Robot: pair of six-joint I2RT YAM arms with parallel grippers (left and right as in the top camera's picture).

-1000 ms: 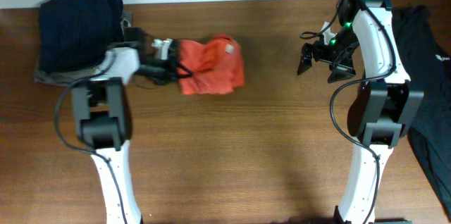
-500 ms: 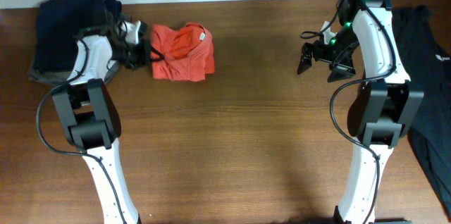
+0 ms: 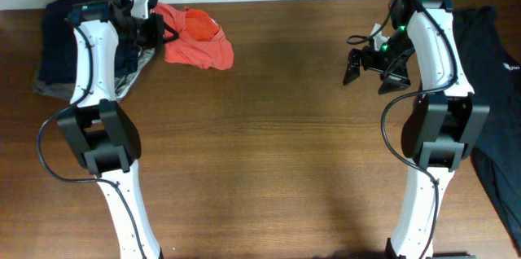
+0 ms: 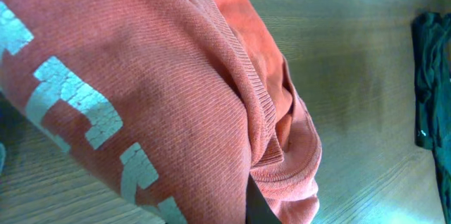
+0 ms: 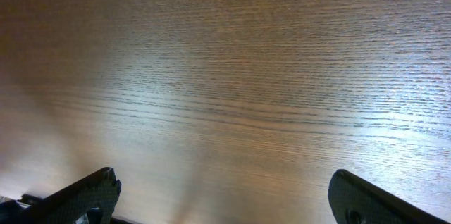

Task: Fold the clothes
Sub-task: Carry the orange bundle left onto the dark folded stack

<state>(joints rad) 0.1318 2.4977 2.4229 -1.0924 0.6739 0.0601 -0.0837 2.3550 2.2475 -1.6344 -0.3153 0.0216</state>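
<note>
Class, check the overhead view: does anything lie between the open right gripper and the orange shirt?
Nothing visible. Only bare table lies between the right gripper and the shirt, which the left gripper holds.

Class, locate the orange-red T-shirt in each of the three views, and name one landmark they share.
Overhead: T-shirt top left, beside the dark folded pile.
Left wrist: T-shirt fills left and centre.
Right wrist: not in it.
Shared landmark: the brown wooden table, in all three.

Brown wooden table [image 3: 277, 153], grain running left to right. Far left corner: folded navy garment [image 3: 55, 39] atop a grey garment [image 3: 47, 86]. Right edge: black garment [image 3: 496, 88] bearing a small white logo [image 3: 514, 68].
</note>
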